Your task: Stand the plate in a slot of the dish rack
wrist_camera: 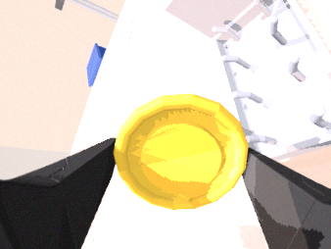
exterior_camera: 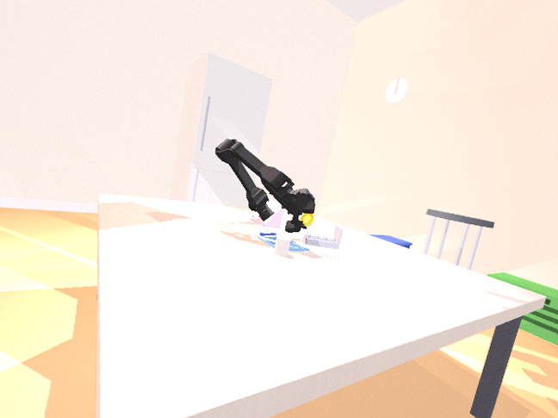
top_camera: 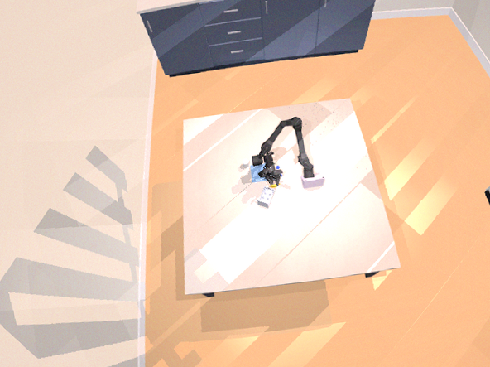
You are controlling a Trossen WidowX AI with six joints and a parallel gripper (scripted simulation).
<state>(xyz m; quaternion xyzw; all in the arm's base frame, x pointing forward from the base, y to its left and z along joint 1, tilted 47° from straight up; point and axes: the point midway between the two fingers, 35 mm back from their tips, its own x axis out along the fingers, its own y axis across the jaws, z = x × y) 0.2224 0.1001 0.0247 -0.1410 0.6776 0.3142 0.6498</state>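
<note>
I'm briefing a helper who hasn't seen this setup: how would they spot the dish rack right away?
Find the white table in the middle of the room, then the black arm on it, whose gripper holds a yellow plate. The dish rack lies on the tabletop just beyond that plate: a pale grey frame with rows of short upright pegs, unlike the flat blue items nearby.

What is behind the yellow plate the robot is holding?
Behind the yellow plate, clamped in the gripper, the white table shows, with the dish rack up to the right. The plate covers the table directly behind it.
</note>
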